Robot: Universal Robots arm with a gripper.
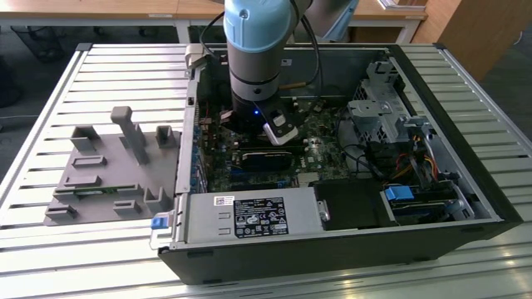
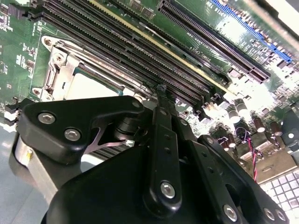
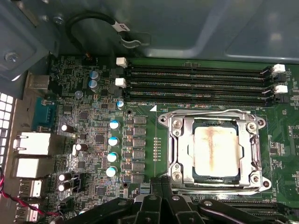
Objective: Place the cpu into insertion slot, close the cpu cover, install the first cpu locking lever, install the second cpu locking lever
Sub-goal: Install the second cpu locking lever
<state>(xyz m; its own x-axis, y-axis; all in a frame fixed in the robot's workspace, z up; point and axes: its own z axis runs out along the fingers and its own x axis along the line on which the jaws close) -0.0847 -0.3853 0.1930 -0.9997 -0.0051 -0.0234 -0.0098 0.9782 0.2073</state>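
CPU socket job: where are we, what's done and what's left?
Done, by the look of it: the cpu sits in the insertion slot, and the cpu cover lies flat around it. In hand: the gripper is at the socket's edge, holding nothing visible. Left: whether either locking lever is latched can't be confirmed from these views.

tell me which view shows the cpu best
The first wrist view: the cpu sits face-up in the insertion slot, framed by the cpu cover. The second wrist view catches a slanted part of it behind the gripper. In the exterior view the arm stands over that area.
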